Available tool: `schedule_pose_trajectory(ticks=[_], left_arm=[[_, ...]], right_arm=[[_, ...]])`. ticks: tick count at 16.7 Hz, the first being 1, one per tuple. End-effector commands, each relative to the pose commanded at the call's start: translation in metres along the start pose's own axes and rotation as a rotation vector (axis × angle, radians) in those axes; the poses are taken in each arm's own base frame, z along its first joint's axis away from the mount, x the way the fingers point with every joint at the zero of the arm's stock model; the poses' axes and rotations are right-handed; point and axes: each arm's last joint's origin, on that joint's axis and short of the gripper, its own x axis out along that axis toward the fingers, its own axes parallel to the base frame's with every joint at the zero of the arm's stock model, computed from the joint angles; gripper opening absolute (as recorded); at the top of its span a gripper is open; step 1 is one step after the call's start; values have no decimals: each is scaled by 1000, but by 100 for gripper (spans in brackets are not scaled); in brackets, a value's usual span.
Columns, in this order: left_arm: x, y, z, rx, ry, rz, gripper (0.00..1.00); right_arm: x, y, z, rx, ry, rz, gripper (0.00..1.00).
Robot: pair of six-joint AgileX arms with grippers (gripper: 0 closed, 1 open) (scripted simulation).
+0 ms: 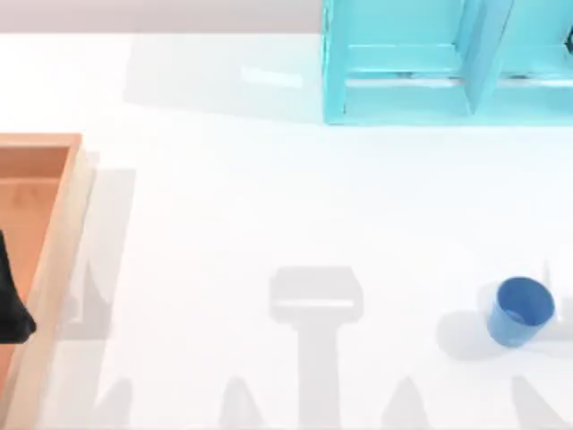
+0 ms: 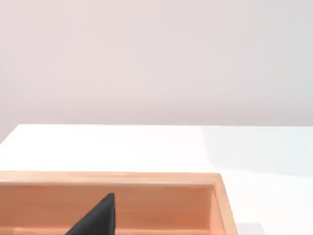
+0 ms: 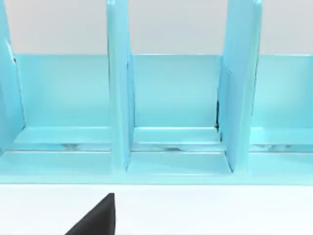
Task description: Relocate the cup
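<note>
The cup stands upright on the white table, near the right edge and toward the near side. It is blue, with a lighter blue inside, and nothing touches it. The table around it is bare, so nothing stands close against it.

At the far side, right of the middle, stands the turquoise cabinet, well apart from the cup. In the right wrist view the cabinet shows open compartments divided by upright panels, with a low shelf across them.

At the left edge of the table lies a wooden tray with raised walls, well apart from the cup, on the opposite side. The left gripper is seen as a dark shape over this tray, at the left edge. In the left wrist view one dark finger is in front of the wall of the tray; whether its fingers are released or clenched I cannot tell.

In the right wrist view one dark finger of the right gripper is over the white table, before the cabinet; its state I also cannot tell.
</note>
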Motion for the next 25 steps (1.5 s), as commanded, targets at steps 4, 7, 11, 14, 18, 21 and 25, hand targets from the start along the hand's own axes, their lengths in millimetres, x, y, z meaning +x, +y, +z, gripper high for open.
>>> schedule_pose_trajectory(ticks=[4, 7, 11, 14, 18, 21, 25], left_arm=[[0, 0, 0, 0, 0, 0, 100], [0, 0, 0, 0, 0, 0, 100], [0, 0, 0, 0, 0, 0, 100], [0, 0, 0, 0, 0, 0, 100], [0, 0, 0, 0, 0, 0, 100], [0, 0, 0, 0, 0, 0, 100], [0, 0, 0, 0, 0, 0, 100]], right_arm=[[0, 1, 5, 8, 33, 6, 100], [3, 4, 24, 32, 159, 29, 100], [22, 12, 63, 70, 468, 68, 100], [57, 24, 79, 82, 818, 75, 100], [113, 46, 81, 62, 1253, 47, 100], [146, 62, 79, 36, 1446, 20, 100], [170, 75, 76, 11, 1560, -5, 100]])
